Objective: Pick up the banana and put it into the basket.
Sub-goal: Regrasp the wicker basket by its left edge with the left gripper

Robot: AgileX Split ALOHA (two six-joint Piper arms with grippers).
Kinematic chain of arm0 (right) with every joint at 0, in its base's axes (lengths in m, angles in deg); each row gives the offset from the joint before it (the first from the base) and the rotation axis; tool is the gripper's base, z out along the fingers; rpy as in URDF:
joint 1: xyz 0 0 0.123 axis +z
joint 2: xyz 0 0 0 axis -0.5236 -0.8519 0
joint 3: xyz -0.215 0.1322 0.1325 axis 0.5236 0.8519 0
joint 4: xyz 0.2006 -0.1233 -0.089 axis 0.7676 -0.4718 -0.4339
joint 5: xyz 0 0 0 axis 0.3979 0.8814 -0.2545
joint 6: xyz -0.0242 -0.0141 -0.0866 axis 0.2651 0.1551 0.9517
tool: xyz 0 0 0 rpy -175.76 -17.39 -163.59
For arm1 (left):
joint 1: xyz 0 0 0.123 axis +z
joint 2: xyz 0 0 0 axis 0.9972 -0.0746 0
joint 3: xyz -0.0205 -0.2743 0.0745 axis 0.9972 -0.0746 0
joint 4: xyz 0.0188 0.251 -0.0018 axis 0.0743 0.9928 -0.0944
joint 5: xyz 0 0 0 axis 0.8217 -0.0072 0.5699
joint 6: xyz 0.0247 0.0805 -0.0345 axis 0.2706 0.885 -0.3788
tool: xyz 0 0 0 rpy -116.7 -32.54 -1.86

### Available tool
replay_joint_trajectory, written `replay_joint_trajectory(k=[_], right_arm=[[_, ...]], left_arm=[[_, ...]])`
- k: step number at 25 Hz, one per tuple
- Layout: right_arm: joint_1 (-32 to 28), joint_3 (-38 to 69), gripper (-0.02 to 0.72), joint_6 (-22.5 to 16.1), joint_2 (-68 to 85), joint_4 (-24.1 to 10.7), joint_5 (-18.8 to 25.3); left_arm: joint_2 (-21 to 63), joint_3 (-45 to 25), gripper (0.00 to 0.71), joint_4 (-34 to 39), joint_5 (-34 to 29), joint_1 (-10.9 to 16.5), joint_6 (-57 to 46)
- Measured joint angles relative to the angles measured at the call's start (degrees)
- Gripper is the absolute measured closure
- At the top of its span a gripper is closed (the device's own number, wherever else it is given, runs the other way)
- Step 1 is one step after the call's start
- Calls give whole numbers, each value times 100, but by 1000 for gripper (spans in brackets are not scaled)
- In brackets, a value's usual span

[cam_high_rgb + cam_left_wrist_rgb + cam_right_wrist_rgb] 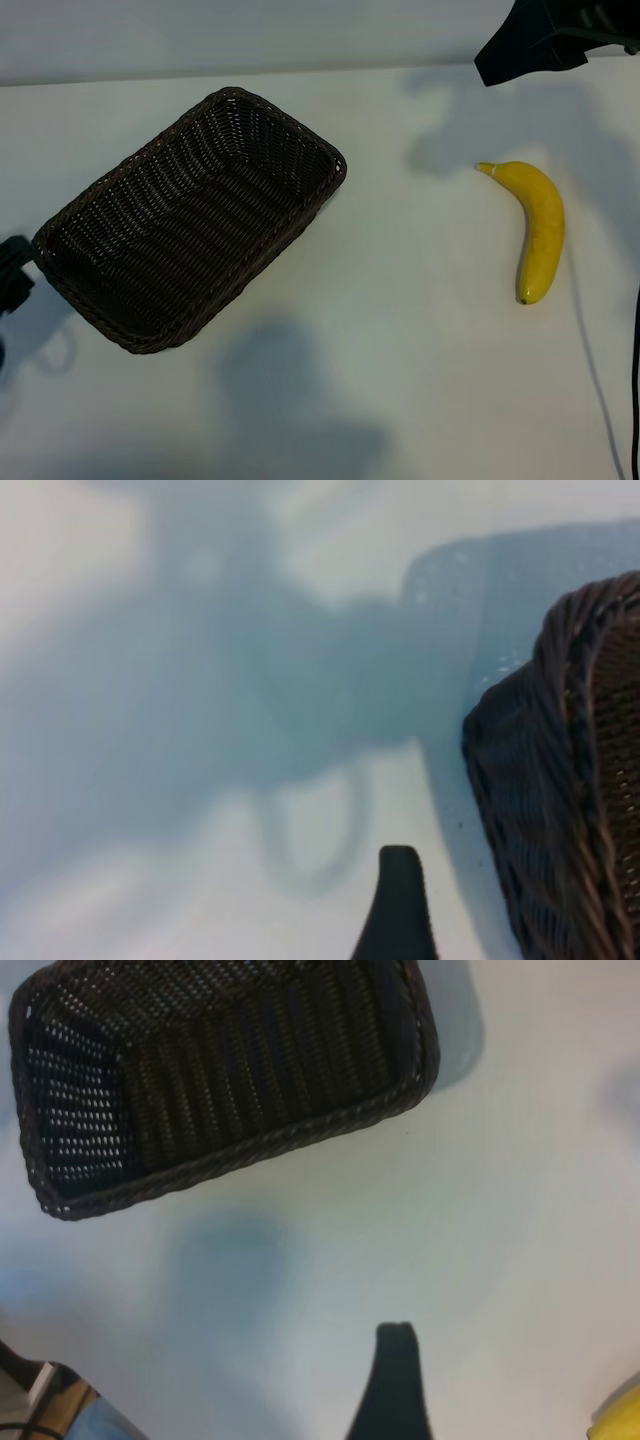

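The banana [538, 228] is bright yellow with a pale stem tip and a small dark spot at its other end. The basket [190, 220] is dark brown all over, its wicker woven in close ribbed rows with a braided rim, and small gaps in the weave show as light specks along one wall. The table [400, 330] is plain white, crossed by soft grey-blue shadows, and the one gripper finger [393, 1385] seen in each wrist view is black.

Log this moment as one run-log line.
banana: on table, untouched | basket: empty | left gripper: open, beside basket | right gripper: open, beyond banana
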Motion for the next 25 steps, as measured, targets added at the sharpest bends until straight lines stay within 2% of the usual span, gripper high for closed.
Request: replay_joint_trajectory(k=[6, 14, 17, 19, 21, 23, 25], right_arm=[[0, 0, 98, 0, 0, 0, 0], [0, 0, 98, 0, 0, 0, 0], [0, 0, 98, 0, 0, 0, 0], [0, 0, 98, 0, 0, 0, 0], [0, 0, 98, 0, 0, 0, 0], [0, 0, 98, 0, 0, 0, 0], [0, 0, 98, 0, 0, 0, 0]], left_arm=[[-1122, 0, 100, -305, 960, 0, -18], [-2223, 0, 100, -404, 1793, 0, -152], [-2593, 0, 131, -406, 2079, 0, -281], [-2772, 0, 217, -406, 2158, 0, -366], [-2869, 0, 365, -410, 2273, 0, -422], [-2882, 0, 563, -385, 2456, 0, -465], [-2896, 0, 559, -362, 2530, 0, -413]])
